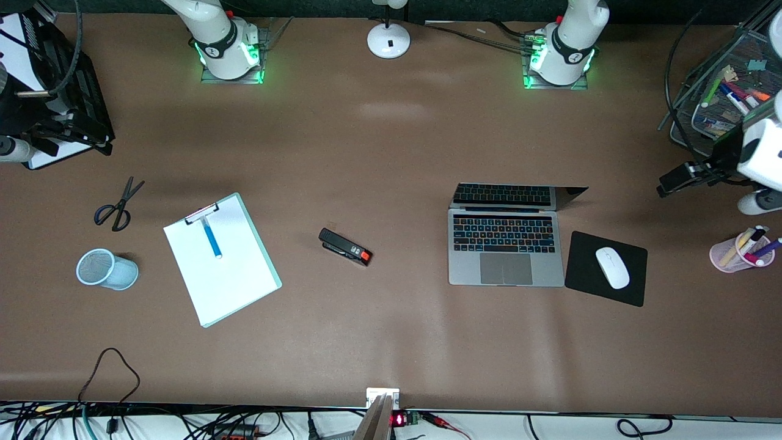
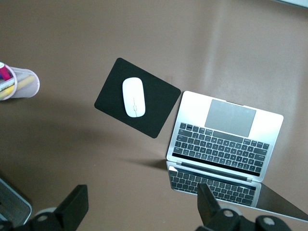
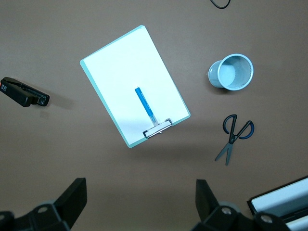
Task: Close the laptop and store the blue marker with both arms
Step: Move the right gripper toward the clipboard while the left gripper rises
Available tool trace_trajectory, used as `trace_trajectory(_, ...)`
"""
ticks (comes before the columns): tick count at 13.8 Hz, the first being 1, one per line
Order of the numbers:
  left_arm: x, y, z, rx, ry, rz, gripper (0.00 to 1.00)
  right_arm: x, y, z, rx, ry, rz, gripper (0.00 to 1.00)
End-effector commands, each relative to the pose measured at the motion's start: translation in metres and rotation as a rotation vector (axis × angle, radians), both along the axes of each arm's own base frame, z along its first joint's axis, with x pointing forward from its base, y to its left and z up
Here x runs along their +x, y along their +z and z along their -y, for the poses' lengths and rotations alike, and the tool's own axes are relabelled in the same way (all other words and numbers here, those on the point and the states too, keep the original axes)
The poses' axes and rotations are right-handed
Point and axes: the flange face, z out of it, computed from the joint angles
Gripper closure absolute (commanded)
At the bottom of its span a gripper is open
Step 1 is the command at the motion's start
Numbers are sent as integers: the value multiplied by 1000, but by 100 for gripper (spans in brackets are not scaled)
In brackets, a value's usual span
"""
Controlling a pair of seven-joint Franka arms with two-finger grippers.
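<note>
The silver-grey laptop (image 1: 504, 245) stands open toward the left arm's end of the table; it also shows in the left wrist view (image 2: 224, 139). The blue marker (image 1: 212, 238) lies on a white clipboard (image 1: 235, 275) toward the right arm's end; it also shows in the right wrist view (image 3: 145, 107). My left gripper (image 1: 672, 182) is open and empty, up over bare table beside the laptop's lid; its fingers (image 2: 72, 207) stand wide apart. My right gripper (image 1: 73, 125) is open and empty, up over the table's end near the scissors; its fingers (image 3: 73, 197) are wide apart.
A black mouse pad (image 1: 583, 278) with a white mouse (image 1: 612, 267) lies beside the laptop. A pink cup (image 1: 742, 250) and a wire tray (image 1: 727, 91) hold markers. A stapler (image 1: 345, 246), scissors (image 1: 119, 205), a blue mesh cup (image 1: 107, 269) and a lamp base (image 1: 388, 40) stand about.
</note>
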Motion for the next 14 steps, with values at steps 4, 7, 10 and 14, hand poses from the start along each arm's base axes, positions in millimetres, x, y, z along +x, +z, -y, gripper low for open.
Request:
trace_trajectory(4,8,3,5,30,-187,2,0,2,-4,-5,19,18,-25,0)
trace_trajectory(7,7,4,6,14,-172,3,0,4,-13,-18,17,42,-37,0)
trace_trajectory(10,14,-21,10,10,-176,-45,0,13,-56,-27,8,109,-119,0)
trace_trajectory(14,20,-17,5,16,-171,-40,0,32,-103,-32,12,266,-155,0)
